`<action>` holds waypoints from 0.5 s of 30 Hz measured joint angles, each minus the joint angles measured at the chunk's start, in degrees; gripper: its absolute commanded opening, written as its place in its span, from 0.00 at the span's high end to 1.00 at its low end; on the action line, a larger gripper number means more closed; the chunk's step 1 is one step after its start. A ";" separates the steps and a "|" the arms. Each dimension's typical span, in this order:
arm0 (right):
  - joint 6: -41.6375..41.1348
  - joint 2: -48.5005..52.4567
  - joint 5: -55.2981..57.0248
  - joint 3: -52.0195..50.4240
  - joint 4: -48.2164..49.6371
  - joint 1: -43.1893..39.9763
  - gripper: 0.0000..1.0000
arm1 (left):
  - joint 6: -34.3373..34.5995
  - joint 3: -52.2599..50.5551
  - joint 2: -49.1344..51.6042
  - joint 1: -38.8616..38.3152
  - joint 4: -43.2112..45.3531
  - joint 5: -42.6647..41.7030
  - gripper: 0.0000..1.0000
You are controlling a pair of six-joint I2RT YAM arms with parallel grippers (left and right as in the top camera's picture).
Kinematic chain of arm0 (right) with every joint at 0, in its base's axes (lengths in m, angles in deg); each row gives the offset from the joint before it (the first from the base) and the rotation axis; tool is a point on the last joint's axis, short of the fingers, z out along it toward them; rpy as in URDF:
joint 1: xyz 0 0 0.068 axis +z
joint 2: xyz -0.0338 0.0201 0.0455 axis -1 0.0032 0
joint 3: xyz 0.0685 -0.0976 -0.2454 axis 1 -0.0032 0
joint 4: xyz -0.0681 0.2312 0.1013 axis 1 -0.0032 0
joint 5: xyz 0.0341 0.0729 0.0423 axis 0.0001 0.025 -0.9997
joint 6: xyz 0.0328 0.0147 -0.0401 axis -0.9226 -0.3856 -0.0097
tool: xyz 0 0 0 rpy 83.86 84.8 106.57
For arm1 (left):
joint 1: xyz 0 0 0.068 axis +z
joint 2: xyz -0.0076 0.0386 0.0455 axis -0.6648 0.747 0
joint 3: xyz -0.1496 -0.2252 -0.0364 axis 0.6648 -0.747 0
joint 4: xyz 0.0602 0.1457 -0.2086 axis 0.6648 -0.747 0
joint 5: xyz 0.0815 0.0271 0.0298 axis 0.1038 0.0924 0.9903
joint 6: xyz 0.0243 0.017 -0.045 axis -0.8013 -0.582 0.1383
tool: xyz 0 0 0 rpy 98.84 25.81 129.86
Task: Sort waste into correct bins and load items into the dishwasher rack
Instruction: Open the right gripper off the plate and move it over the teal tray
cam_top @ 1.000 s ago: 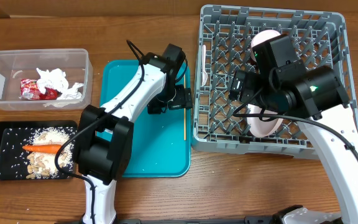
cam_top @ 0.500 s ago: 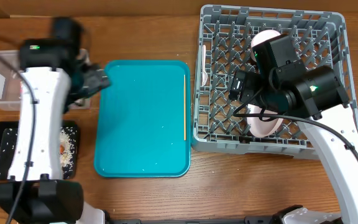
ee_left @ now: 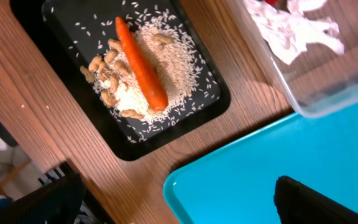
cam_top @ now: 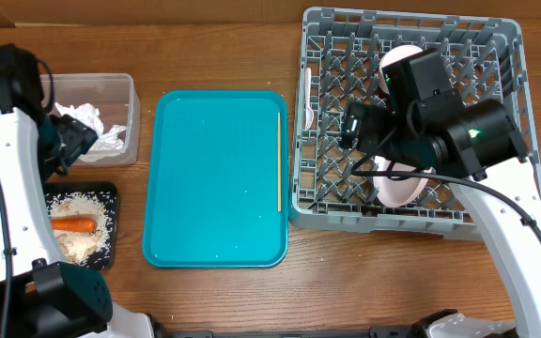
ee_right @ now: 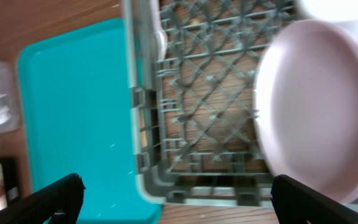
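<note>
Covering half the clear tub (cam_top: 128,101) and black tray (cam_top: 112,196): left arm (cam_top: 3,183)

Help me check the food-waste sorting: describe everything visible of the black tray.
The black tray is a shallow, glossy, plastic-looking rectangle with rounded corners, lying flat on the wooden table. It holds a mound of rice, pale nut-like scraps and an orange carrot on top; loose grains scatter its floor.
</note>
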 measured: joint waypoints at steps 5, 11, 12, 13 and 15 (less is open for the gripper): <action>7.85 0.04 -20.46 0.02 14.27 2.62 0.00 | 0.70 0.00 0.00 0.72 0.35 -0.92 0.00; 5.90 5.09 -12.02 0.07 14.32 16.09 0.00 | 0.70 0.00 0.00 0.72 0.39 -1.16 0.00; 5.18 6.95 -10.56 0.07 14.51 17.55 0.00 | 0.70 0.00 0.00 0.72 0.39 -1.16 0.00; 4.59 9.77 -9.27 0.07 14.93 18.91 0.00 | 0.70 0.00 0.00 0.72 0.39 -1.16 0.00; 3.85 13.75 -8.09 0.07 15.41 19.93 0.00 | 0.70 0.00 0.00 0.72 0.39 -1.18 0.00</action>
